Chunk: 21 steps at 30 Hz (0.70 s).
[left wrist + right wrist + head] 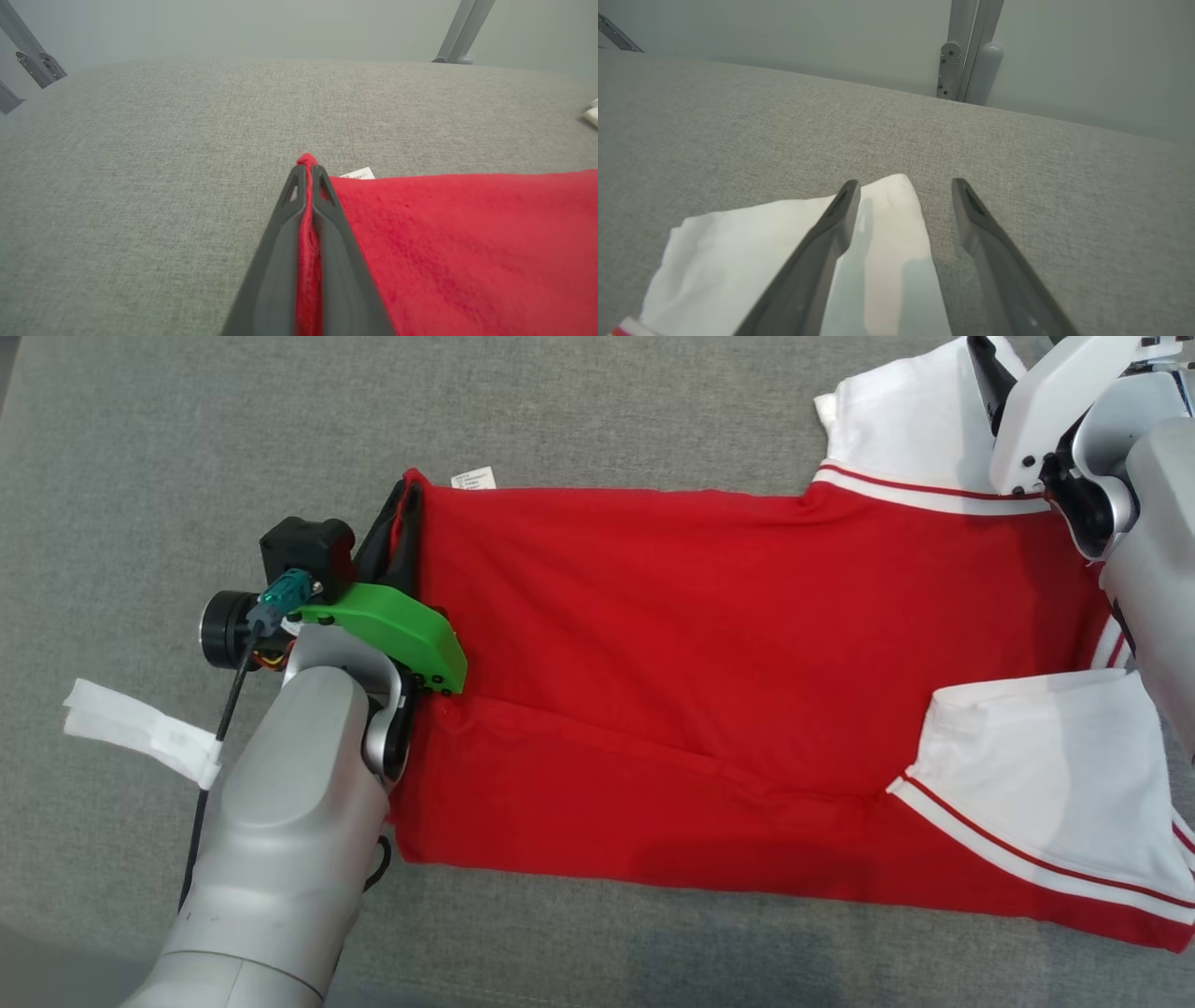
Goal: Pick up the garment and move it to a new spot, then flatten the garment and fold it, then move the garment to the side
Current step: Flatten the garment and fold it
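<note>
**Item 1. Red shirt** (700,644), white sleeves with red trim. It lies flat on the grey cloth-topped desk (597,401), hem toward the left arm, sleeves toward the right. The near sleeve (1036,775) is turned in over the body; the far sleeve (910,415) lies spread on the desk.

**Item 2. Left gripper** (308,170). Its jaws are together, clamped on the far hem corner just beside the white care label (359,174), with a ridge of red cloth pinched between them.

**Item 3. Right gripper** (903,186). Its jaws stand wide apart, straddling the far sleeve's tip, and hold nothing.

**Item 4. White tape strip** (140,733), stuck to the left arm's cable, well apart from the hem (no part in the job).

**Handling note.** I judge the step in hand to be folding the far edge toward the robot. I would close the right jaws deep on the sleeve, not on its tip alone. Then I would lift both ends level and together, keeping the edge taut so the cloth does not sag or drag the body askew.
</note>
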Motion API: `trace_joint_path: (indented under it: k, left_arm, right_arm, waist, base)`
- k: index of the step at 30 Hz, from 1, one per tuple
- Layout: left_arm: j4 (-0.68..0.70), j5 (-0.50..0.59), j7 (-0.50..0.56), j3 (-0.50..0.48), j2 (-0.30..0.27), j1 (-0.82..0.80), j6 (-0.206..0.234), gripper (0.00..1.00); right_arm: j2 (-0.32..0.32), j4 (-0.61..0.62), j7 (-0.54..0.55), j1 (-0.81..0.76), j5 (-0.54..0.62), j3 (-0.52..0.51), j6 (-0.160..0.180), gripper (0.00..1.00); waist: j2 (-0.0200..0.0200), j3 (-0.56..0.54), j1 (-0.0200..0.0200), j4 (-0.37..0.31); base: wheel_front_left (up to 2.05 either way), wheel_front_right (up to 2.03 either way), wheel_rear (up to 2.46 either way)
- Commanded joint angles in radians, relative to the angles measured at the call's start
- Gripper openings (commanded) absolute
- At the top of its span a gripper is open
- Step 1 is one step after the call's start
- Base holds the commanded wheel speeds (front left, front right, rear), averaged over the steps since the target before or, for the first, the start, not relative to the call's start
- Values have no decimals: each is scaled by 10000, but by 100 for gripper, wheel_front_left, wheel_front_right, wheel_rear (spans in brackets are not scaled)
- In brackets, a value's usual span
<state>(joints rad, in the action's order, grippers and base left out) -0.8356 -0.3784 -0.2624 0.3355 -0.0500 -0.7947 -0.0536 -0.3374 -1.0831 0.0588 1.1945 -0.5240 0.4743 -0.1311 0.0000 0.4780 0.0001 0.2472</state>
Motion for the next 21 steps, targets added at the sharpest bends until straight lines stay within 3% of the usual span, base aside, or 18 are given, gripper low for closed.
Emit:
trace_joint_path:
  k: [1,7,8,10,21]
  left_arm:
    - [129,-193,-21,191,-21,74,143,0]
    - [469,-808,-22,888,-24,64,492,0]
    - [496,-862,-22,945,-25,40,552,0]
    - [531,-942,-23,986,-26,13,644,0]
    - [1063,-159,-23,114,-146,-291,721,0]
  right_arm:
    - [-67,-252,118,172,125,43,9,100]
    - [9,-914,461,335,161,322,6,100]
    - [-6,-961,463,330,155,378,3,56]
    - [-108,-1089,377,353,158,425,4,0]
    - [-351,-1631,-2254,1312,596,-285,15,0]
  waist:
    - [0,453,-1,464]
    - [0,577,-1,615]
    - [0,589,-1,614]
    - [0,589,-1,590]
    - [0,355,-1,91]
  base:
    - [0,0,0]
    - [0,0,0]
    - [0,0,0]
    - [0,0,0]
    - [0,0,0]
